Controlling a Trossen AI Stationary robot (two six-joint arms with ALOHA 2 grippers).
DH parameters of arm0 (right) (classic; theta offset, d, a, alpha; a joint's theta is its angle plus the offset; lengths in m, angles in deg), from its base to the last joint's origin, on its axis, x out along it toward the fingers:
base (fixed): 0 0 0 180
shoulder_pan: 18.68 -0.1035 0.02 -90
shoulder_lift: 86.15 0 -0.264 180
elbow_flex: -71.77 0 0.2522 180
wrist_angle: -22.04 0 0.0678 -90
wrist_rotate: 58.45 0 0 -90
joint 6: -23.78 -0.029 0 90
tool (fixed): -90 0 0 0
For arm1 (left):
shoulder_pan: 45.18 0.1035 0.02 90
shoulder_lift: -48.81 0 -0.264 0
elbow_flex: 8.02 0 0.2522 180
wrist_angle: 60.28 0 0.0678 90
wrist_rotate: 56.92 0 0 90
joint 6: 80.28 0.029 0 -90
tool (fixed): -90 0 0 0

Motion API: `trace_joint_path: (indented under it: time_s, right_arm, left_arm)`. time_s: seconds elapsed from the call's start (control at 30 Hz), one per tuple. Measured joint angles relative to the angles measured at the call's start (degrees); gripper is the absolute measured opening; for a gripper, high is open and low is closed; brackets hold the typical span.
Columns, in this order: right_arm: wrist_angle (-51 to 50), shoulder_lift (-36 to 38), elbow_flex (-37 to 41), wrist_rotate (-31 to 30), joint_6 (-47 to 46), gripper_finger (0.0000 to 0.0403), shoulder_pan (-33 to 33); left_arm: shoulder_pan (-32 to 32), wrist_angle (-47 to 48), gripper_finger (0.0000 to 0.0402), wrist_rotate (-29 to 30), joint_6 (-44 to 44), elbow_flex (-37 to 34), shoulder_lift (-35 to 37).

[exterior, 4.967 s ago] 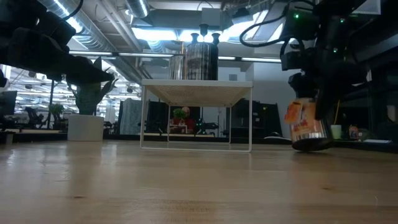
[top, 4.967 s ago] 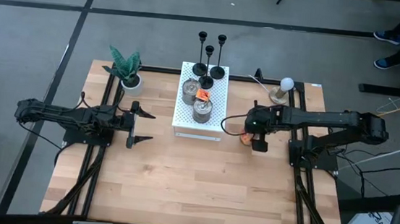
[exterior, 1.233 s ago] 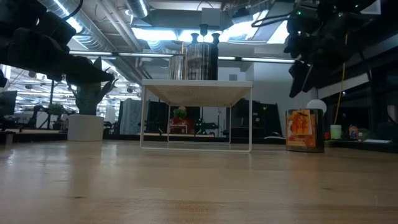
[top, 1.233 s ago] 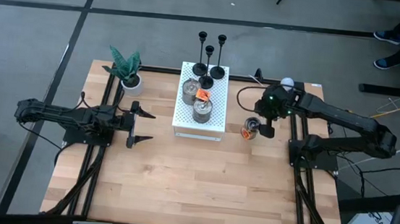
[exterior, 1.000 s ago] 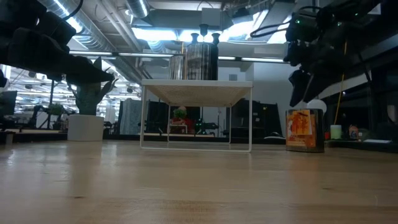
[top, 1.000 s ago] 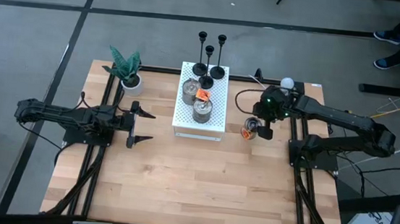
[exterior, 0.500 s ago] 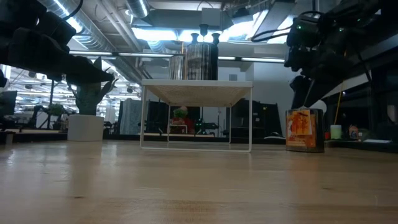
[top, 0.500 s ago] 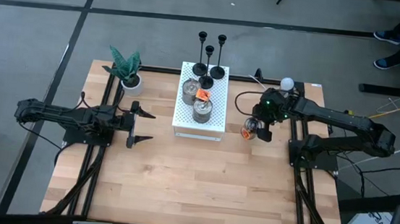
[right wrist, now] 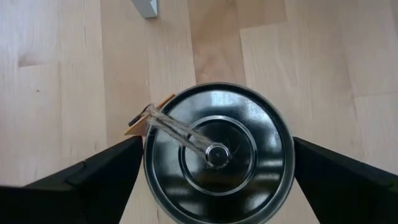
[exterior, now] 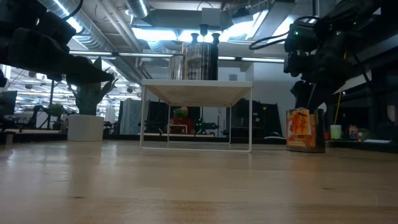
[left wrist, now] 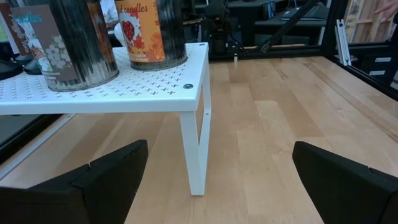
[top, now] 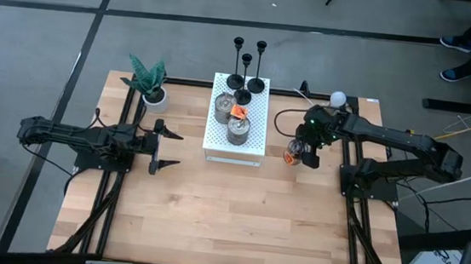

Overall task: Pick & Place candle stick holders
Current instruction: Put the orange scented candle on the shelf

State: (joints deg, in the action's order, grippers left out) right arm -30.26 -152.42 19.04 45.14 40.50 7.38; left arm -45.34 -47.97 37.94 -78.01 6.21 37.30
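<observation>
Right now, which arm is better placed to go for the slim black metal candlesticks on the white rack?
Right, probably. The right gripper hangs open over a lidded tin beside the rack, nearer the candlesticks; the left gripper waits farther off.

Five seconds ago my right end effector (top: 301, 150) was open around the orange-labelled candle tin (top: 289, 155), which rested tilted on the wooden surface (top: 228, 217), to the right of the white rack (top: 234, 147). Now the tin stands upright on the surface. About a second ago my right end effector had lifted and drawn back toward the far edge, clear of the tin. Since then it has come forward and down again; it now hangs directly over the tin's lid, fingers (right wrist: 106, 171) spread wide on either side and not touching it.
</observation>
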Motion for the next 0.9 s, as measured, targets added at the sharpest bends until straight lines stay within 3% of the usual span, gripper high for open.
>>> trace_joint_path:
  time_s: [0.53,0.9]
  right_arm:
    - [-3.12,-0.26,0.0,-4.19,0.29,0.04,-1.61]
    - [0.76,-7.05,0.02,-5.05,0.21,0.04,-4.18]
  left_arm:
    - [0.02,0.0,0.04,0.0,0.0,0.0,0.0]
    - [0.0,0.0,0.04,0.0,0.01,0.0,0.0]
